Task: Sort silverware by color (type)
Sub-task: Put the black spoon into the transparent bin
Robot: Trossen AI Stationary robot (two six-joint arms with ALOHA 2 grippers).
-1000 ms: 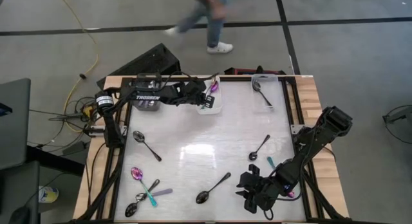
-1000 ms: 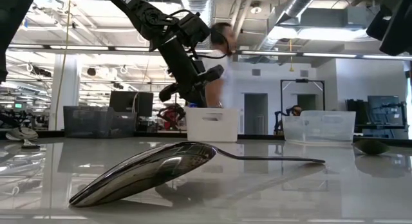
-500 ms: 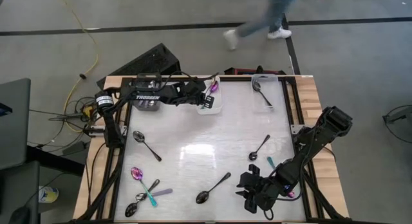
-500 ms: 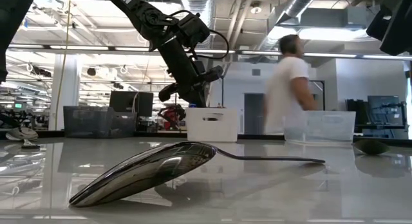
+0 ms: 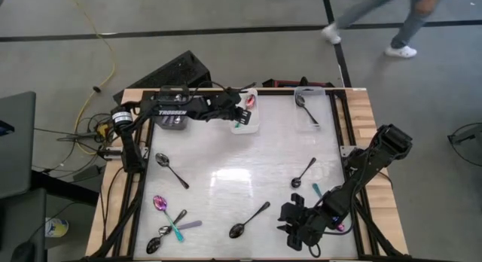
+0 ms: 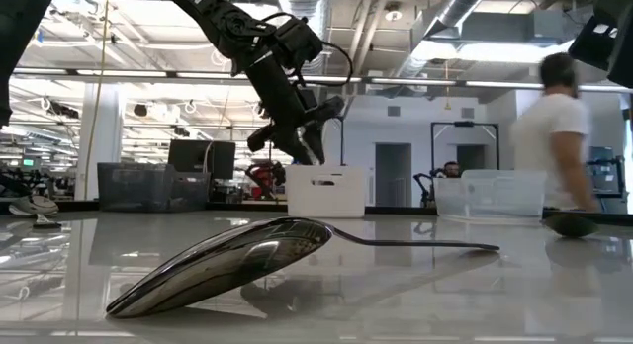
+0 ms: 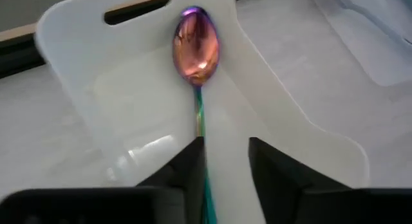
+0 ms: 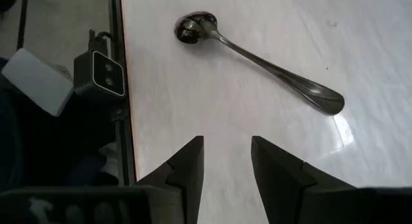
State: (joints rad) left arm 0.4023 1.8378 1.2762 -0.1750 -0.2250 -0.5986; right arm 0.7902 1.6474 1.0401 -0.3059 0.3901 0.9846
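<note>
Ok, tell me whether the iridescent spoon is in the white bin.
In: the iridescent spoon lies inside the white bin, bowl toward its handle slot.

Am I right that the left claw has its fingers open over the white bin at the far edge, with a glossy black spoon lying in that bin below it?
Not quite: the spoon is an iridescent purple-pink spoon with a teal handle, as the left wrist view shows. The left claw does have its fingers open over the white rectangular bin at the far edge.

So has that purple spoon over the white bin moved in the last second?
Yes. The purple spoon has dropped from the left gripper into the white bin; its handle now lies lower inside.
</note>
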